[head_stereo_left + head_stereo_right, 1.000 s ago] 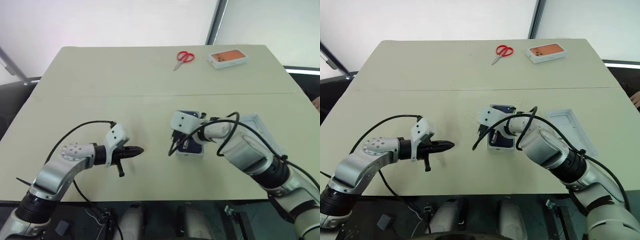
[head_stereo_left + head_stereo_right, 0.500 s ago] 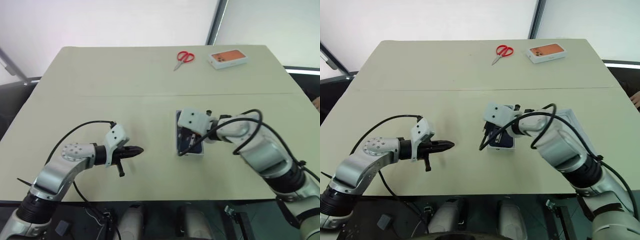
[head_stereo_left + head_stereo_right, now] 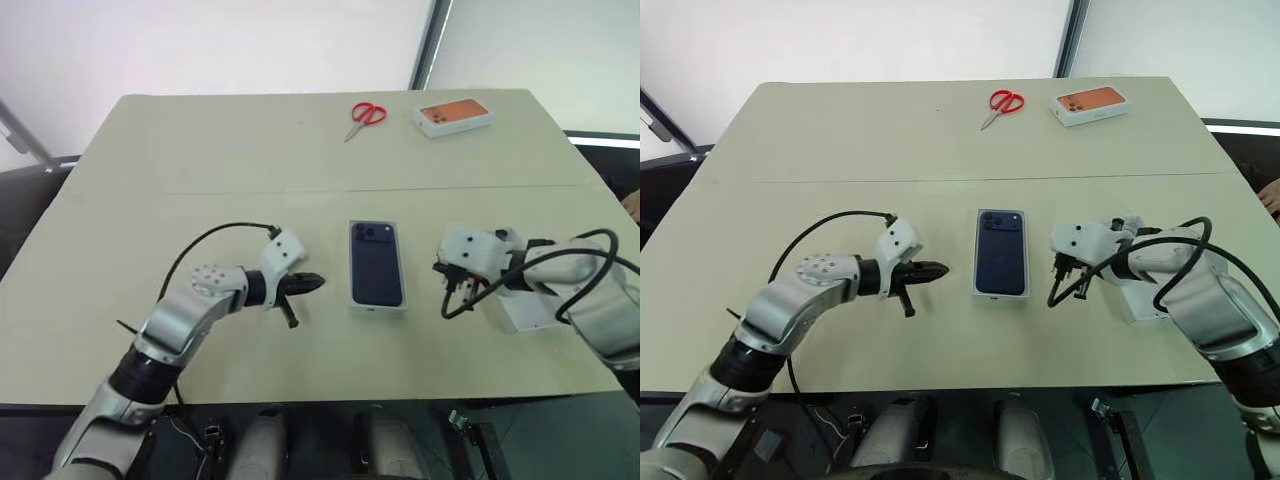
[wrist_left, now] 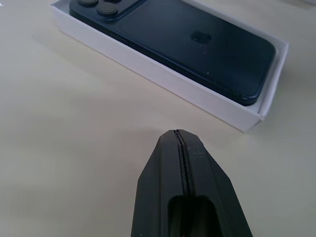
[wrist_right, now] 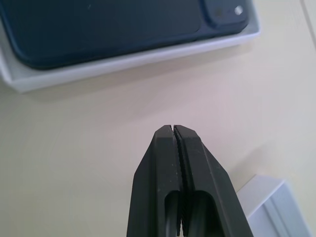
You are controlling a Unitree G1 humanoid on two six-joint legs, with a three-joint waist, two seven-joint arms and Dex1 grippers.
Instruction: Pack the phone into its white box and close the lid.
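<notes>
Navy-blue phone [image 3: 377, 263] lies back-up inside the white box [image 3: 377, 303] at mid-table, camera cluster at the far end, seated flat as far as you can see. Judgement: step 1, packing, is done; step 2, closing, is not, for the box stands uncovered.

What is probably the lid [image 3: 528, 312] sits to the right of the box, well apart from it and largely hidden under your right arm; you cannot read its face from here.

Left gripper [image 3: 314, 282] has its 2 fingers pressed together, holding nothing, tip near the box's left wall but not touching. Right gripper [image 3: 1061, 268] is likewise closed and empty, between box and lid.

Room for moving: bare table [image 3: 200, 150] surrounds the box on all 4 sides. The lid lies near the table's front edge, so mind pushing it outward. Scissors [image 3: 366, 115] and the box with the orange phone picture [image 3: 455, 116] rest at the far edge, out of the way.
</notes>
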